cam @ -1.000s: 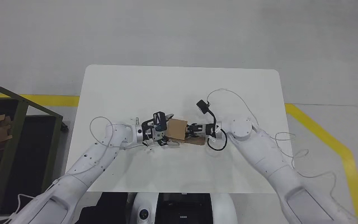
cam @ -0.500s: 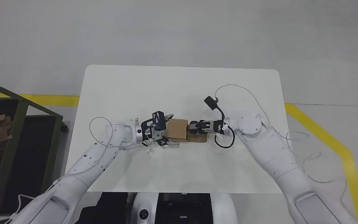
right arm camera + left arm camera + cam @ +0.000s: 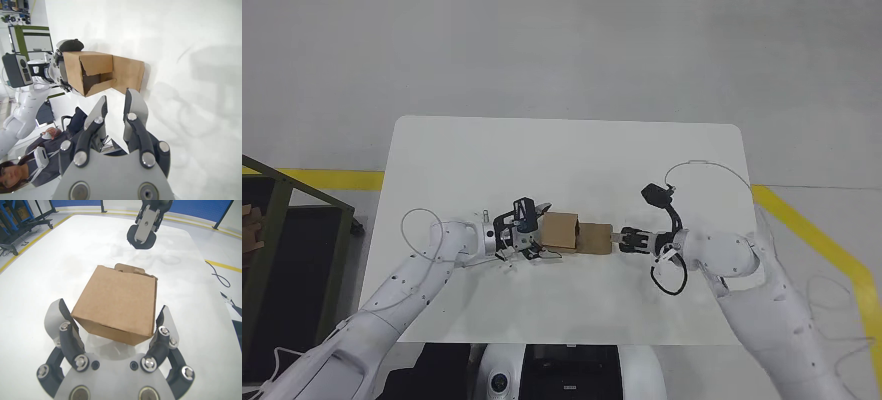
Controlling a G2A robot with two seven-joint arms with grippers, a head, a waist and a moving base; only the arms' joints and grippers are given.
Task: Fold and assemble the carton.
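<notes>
Carton (image 3: 562,232) body squared up, near end seen closed, resting between open left jaws on desk (image 3: 542,150). Far end left open, long flap (image 3: 594,238) laid out toward right jaws. Right jaws empty, narrow gap kept, just off flap. Flap tuck-in and end closure judged outstanding.

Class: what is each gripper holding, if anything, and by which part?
The left gripper holds nothing; the carton's closed end sits between its open fingers. The right gripper holds nothing; it sits apart from the carton's open end.
</notes>
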